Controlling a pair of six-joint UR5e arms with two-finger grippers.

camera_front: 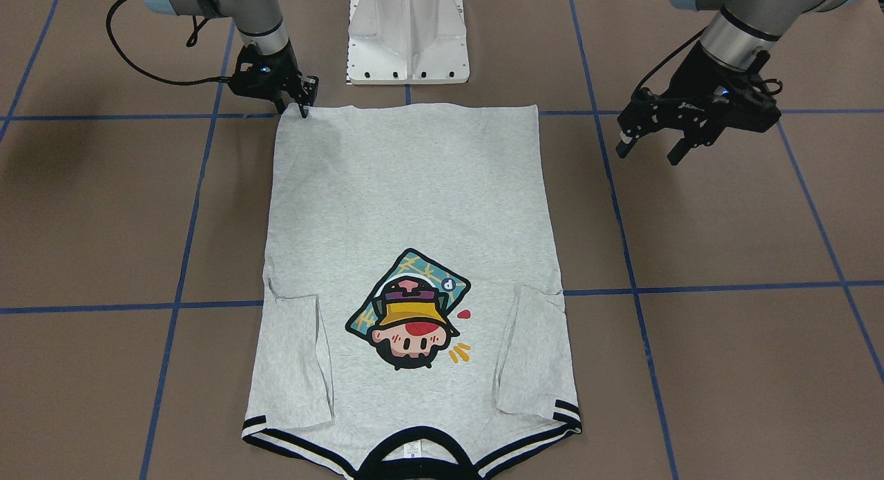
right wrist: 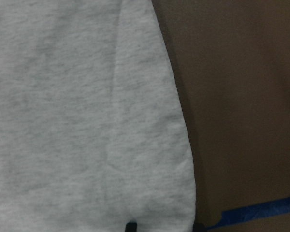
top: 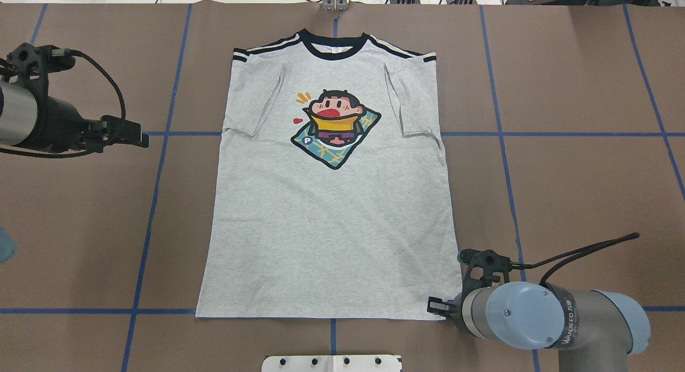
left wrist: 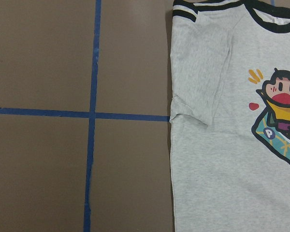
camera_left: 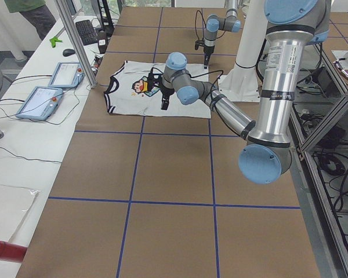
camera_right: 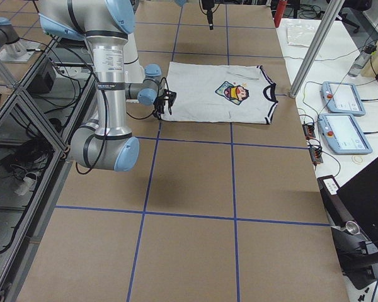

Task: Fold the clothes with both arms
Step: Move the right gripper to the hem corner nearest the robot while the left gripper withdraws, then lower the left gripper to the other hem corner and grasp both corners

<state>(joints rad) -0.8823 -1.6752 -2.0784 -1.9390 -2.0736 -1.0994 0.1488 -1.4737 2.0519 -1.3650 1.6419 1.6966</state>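
Note:
The light grey T-shirt (camera_front: 407, 190) (top: 332, 227) lies flat and face up on the brown table, with both sleeves folded inward over the front. Its black neck band is on the far side from the robot. My right gripper (camera_front: 294, 109) is down at the hem corner on the robot's right (top: 436, 306). Its two fingertips (right wrist: 130, 227) stand apart with the cloth's corner lying flat between them, and it is closing on it. My left gripper (camera_front: 649, 152) hovers open and holds nothing, off the shirt's left side (top: 142, 139). Its wrist view shows the folded left sleeve (left wrist: 208, 72).
The white pedestal (camera_front: 407, 31) stands just behind the hem. Blue tape lines (top: 160, 174) grid the brown table. Beyond the collar end, a white side bench carries two tablets (camera_left: 43, 98), cables and a metal post (camera_left: 75, 40). A person (camera_left: 29, 8) stands at its far end.

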